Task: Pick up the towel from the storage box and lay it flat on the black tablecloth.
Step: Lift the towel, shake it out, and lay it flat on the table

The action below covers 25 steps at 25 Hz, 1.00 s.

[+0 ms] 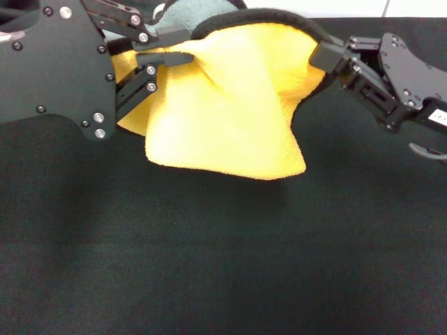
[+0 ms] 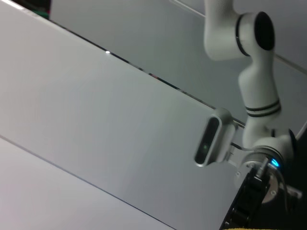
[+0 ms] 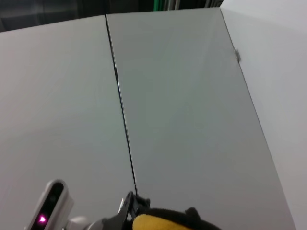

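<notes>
The yellow-orange towel (image 1: 230,105) hangs in the air above the black tablecloth (image 1: 223,265), stretched between both grippers, with its lower edge drooping in folds and not touching the cloth. My left gripper (image 1: 171,59) is shut on the towel's upper left corner. My right gripper (image 1: 323,56) is shut on its black-trimmed upper right edge. In the right wrist view a strip of the towel (image 3: 158,223) shows with its black trim. The storage box is out of view.
A dark grey fabric (image 1: 192,12) peeks out behind the towel's top edge. A pale surface (image 1: 335,7) runs beyond the tablecloth's far edge. Both wrist views face grey wall panels; the left wrist view shows the white right arm (image 2: 249,86).
</notes>
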Each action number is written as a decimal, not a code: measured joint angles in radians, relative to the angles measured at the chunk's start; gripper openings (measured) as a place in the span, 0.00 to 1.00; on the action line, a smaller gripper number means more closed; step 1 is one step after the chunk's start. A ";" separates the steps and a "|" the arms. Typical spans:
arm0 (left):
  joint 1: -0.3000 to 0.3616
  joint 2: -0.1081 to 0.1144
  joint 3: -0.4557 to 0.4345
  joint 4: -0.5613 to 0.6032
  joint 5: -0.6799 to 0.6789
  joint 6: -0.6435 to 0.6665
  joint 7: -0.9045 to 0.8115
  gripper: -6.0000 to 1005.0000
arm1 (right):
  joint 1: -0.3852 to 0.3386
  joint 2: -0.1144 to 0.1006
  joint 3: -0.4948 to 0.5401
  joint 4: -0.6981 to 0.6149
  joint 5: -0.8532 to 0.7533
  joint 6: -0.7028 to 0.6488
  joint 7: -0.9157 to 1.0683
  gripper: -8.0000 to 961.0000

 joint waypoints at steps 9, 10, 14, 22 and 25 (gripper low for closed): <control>0.002 0.002 -0.006 -0.221 -0.072 -0.004 -0.032 0.05 | -0.025 -0.049 0.025 -0.109 -0.004 0.001 0.035 0.01; -0.002 0.003 -0.009 -0.251 -0.074 -0.005 -0.035 0.05 | -0.026 -0.053 0.028 -0.122 -0.005 0.007 0.038 0.01; -0.013 0.005 -0.005 -0.352 -0.069 -0.004 -0.037 0.05 | -0.016 -0.073 0.043 -0.170 -0.007 0.038 0.053 0.01; -0.038 0.006 -0.002 -0.481 -0.025 -0.006 -0.135 0.08 | 0.018 -0.099 0.144 -0.297 -0.129 0.152 0.106 0.01; -0.055 0.007 -0.002 -0.489 0.020 -0.006 -0.206 0.13 | 0.019 -0.088 0.260 -0.380 -0.292 0.213 0.166 0.01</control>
